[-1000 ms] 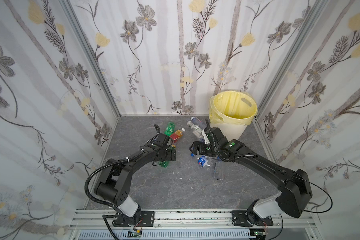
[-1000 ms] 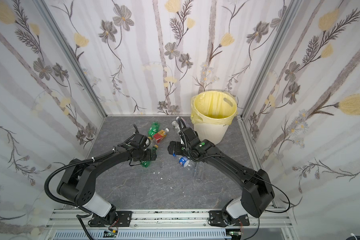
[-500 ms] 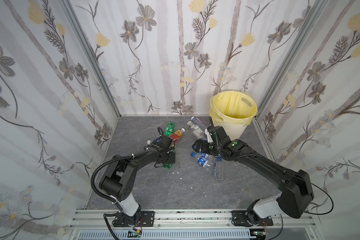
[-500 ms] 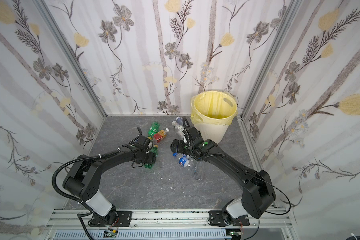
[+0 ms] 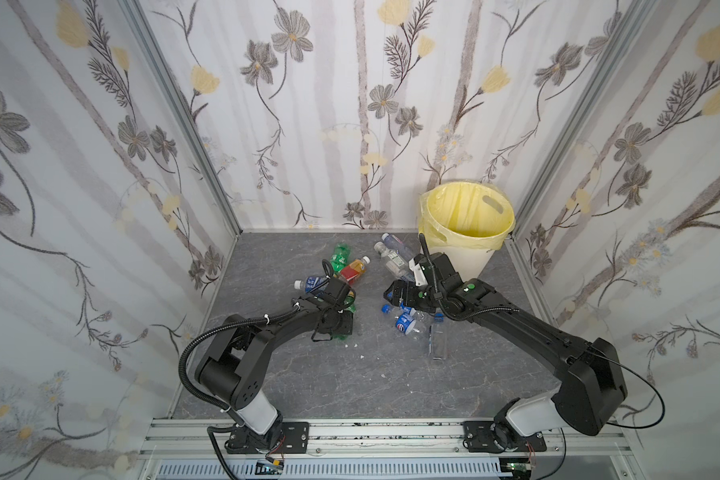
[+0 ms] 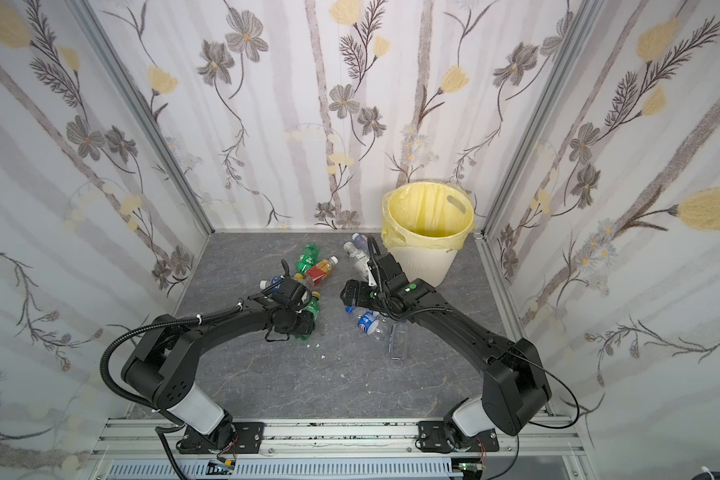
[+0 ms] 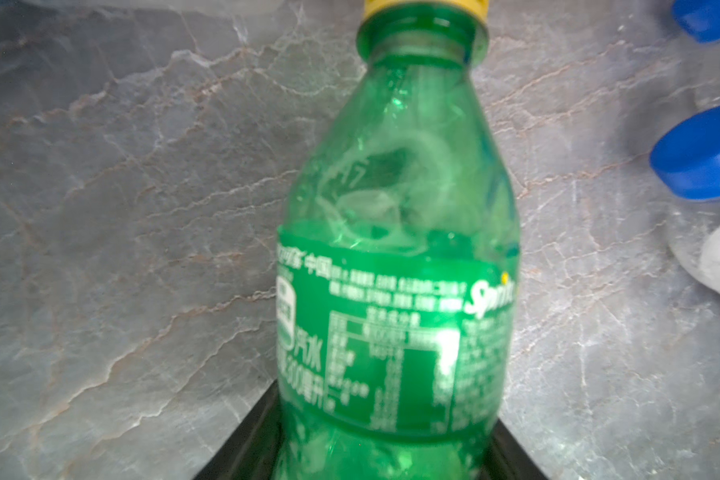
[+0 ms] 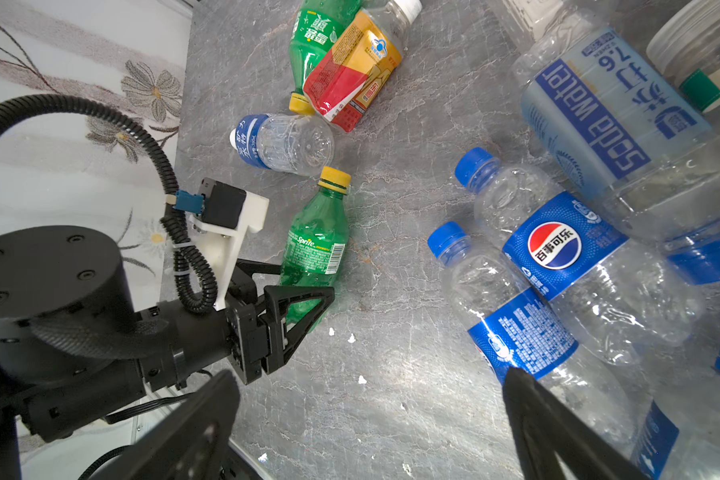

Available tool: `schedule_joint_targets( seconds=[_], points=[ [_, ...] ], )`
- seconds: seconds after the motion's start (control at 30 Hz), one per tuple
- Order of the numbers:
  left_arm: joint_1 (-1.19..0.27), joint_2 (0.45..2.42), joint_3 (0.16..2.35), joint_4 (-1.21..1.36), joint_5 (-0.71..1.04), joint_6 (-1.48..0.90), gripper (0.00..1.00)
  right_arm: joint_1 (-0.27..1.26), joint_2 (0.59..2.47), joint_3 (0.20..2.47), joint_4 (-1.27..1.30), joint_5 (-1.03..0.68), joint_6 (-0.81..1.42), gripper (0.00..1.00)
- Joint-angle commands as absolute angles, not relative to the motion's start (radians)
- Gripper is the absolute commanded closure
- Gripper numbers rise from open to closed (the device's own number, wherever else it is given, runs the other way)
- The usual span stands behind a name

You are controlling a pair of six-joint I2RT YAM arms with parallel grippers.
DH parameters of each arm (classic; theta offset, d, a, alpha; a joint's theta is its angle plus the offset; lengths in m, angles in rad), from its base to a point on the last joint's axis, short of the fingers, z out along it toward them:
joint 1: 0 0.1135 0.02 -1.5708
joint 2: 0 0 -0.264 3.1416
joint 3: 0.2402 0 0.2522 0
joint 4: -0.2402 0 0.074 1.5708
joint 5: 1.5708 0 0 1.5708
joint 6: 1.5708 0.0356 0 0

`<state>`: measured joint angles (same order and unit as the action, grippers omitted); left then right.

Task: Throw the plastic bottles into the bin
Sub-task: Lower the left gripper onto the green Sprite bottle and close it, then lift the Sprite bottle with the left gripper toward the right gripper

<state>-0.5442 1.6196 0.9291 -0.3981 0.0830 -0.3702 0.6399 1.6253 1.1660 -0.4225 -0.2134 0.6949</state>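
Looking through the left wrist camera, I see the small green plastic bottle with a yellow cap (image 7: pixel 395 249) filling the frame. The right wrist view shows the left claw (image 8: pixel 304 286) clamped across its lower body, one black finger against each side. That bottle lies flat on the grey marbled bench (image 5: pixel 308 374), cap pointing away from the arm, so I judge the step in hand to be the pick itself, with the lift not yet begun.

The right claw (image 8: pixel 368 376) hangs with its fingers wide apart and nothing between them, above the clear plastic bottles with blue cola labels (image 8: pixel 558 249).

My next move would be to raise the green bottle clear of its neighbours. I would then carry it across to the round cream-white bin with the pale yellow liner (image 5: pixel 466 264), which stands upright in the far right corner, well apart from this claw. The right arm lies between the two, so the path must go over or behind it.

In both top views the left wrist covers the grip, and the right arm hides several bottles, so I cannot count them. The green bottle's base is tucked behind a finger. The left wrist picture is soft, so how firm the hold is I cannot tell.
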Motion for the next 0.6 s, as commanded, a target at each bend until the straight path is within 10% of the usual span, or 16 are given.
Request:
schedule_joint_targets(
  seconds=[0.0,0.57],
  points=[
    [-0.553,1.583,0.927,-0.384,0.108,-0.415,0.46,0.640,1.628,1.157,-0.370,-0.245,0.698,0.00],
    [-0.630,1.421,0.980,-0.335,0.221,-0.539,0.49,0.638,1.607,1.182,-0.353,-0.306,0.790,0.00]
  ],
)
